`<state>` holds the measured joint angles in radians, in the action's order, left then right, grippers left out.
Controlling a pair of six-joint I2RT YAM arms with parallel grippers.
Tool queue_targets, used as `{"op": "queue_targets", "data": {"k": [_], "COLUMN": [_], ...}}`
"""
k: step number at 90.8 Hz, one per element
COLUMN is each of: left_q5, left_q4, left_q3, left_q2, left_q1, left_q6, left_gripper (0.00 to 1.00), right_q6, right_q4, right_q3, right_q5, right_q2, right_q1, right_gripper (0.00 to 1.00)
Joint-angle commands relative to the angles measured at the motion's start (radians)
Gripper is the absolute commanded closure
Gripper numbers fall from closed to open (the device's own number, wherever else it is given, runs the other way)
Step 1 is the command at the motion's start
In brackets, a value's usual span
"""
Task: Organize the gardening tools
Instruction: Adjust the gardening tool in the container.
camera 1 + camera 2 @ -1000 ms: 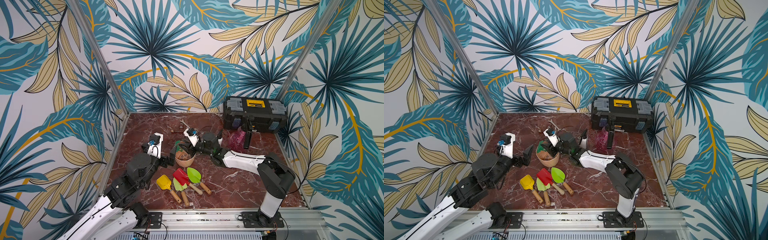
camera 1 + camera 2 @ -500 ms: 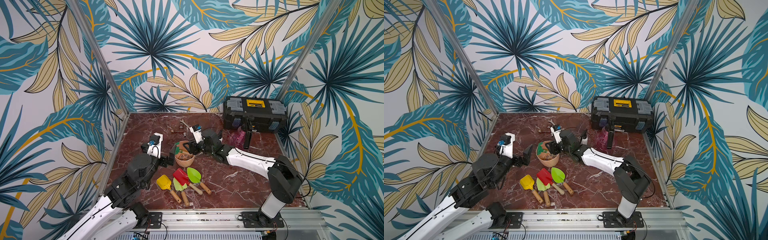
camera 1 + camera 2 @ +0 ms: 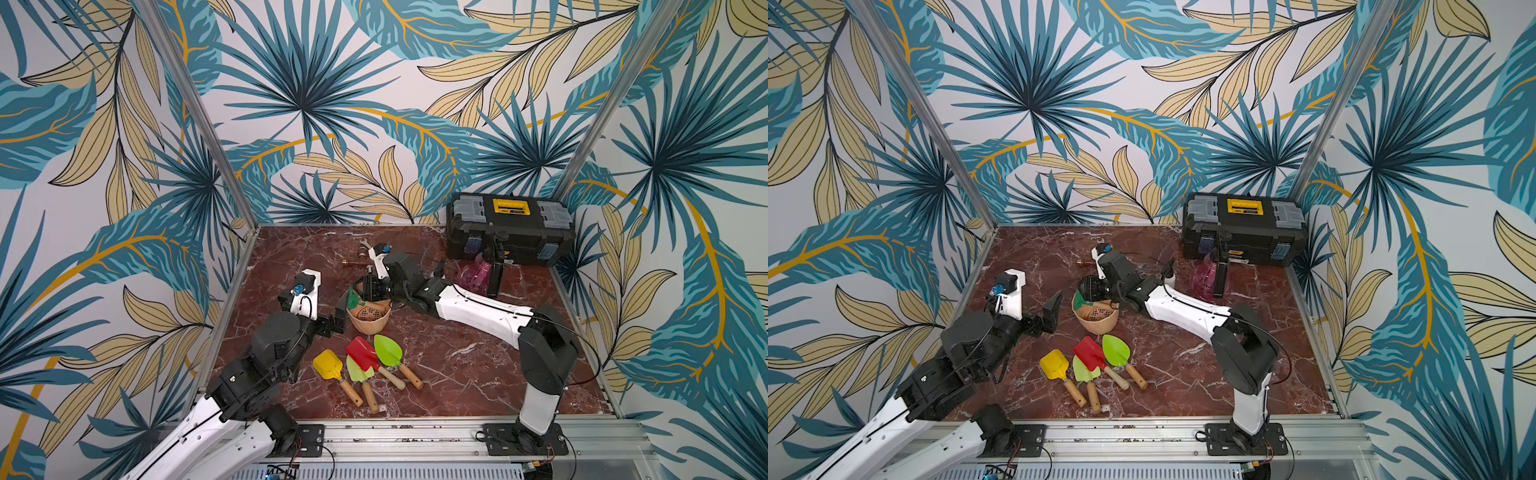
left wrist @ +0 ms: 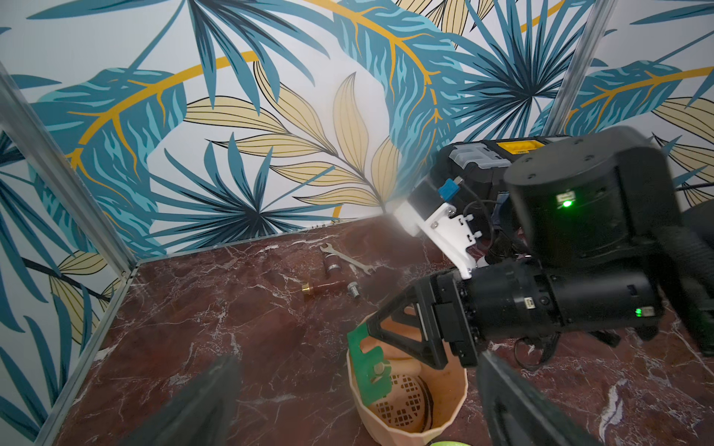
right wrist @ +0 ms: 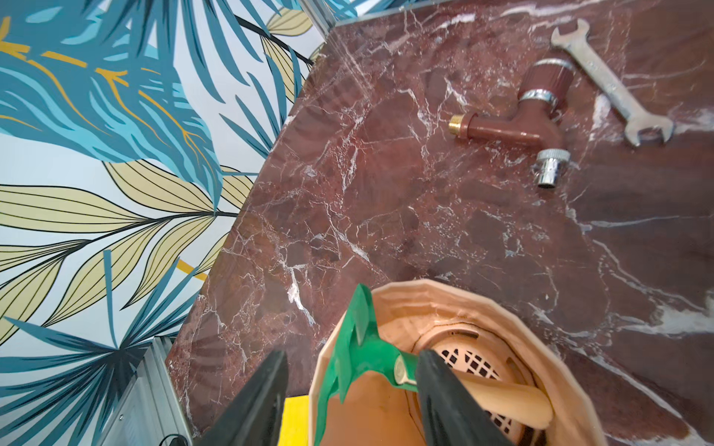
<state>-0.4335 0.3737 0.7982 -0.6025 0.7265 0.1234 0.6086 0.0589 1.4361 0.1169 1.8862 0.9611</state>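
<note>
Step in hand, by my read: dropping the dk-green rake [image 4: 365,361] into the pot [image 3: 370,328], the only tool in there so far. Rake is standing inside the pot, wooden handle pointing down onto the grid insert, green head leaning on the rim on the L-arm side. R gripper [image 5: 351,359] is hanging right over the pot mouth w/ jaws parted abt halfway. Rake neck is sitting btwn them, touching one finger only, the other well clear, so it's clamping nothing. Looks like it's about to grip. L gripper [image 4: 357,359] is hovering just beside the pot, jaws spread fully, carrying nothing.

Rest of the set is lying on the table [image 3: 457,353] on the pot's near side, twd the arm bases: yellow scoop [image 3: 328,365], red spade [image 3: 361,353], lime-green trowel [image 3: 388,351], second lime-green trowel [image 3: 356,371]. Heads are overlapping, handles pointing away from the pot. Pink spray bottle [image 3: 476,274] is standing well beyond the pot, by the toolbox [image 3: 511,228]. Wrench [image 5: 610,81] and tap fitting [image 5: 514,127] are lying behind the pot, not part of the job.

Nxt move, imo: R gripper needs closing on the rake in the pot. Red spade is lying over a lime one, so taking it after the rake by the handle makes sense.
</note>
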Motion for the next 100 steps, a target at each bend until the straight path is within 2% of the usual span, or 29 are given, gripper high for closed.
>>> {"op": "queue_targets", "data": {"k": [1, 27, 61, 83, 100], "left_q5": [-0.019, -0.027, -0.029, -0.028, -0.027], "left_q4": [0.001, -0.016, -0.039, -0.050, -0.053], "left_q3": [-0.014, -0.040, -0.051, -0.058, -0.059], "left_q2": [0.022, 0.026, 0.020, 0.016, 0.011], "left_q1": [-0.004, -0.004, -0.004, -0.004, -0.004], "left_q6": [0.007, 0.012, 0.009, 0.009, 0.010], "left_gripper": [0.00, 0.00, 0.00, 0.00, 0.00], "right_q6": [0.034, 0.048, 0.045, 0.044, 0.058], "right_q4": [0.040, 0.024, 0.008, 0.025, 0.018], "right_q3": [0.023, 0.058, 0.054, 0.052, 0.027], "right_q5": [0.032, 0.067, 0.053, 0.073, 0.148], "right_q2": [0.041, 0.097, 0.068, 0.028, -0.019], "right_q1": [0.002, 0.005, 0.004, 0.002, -0.014], "right_gripper": [0.45, 0.61, 0.84, 0.92, 0.96]}}
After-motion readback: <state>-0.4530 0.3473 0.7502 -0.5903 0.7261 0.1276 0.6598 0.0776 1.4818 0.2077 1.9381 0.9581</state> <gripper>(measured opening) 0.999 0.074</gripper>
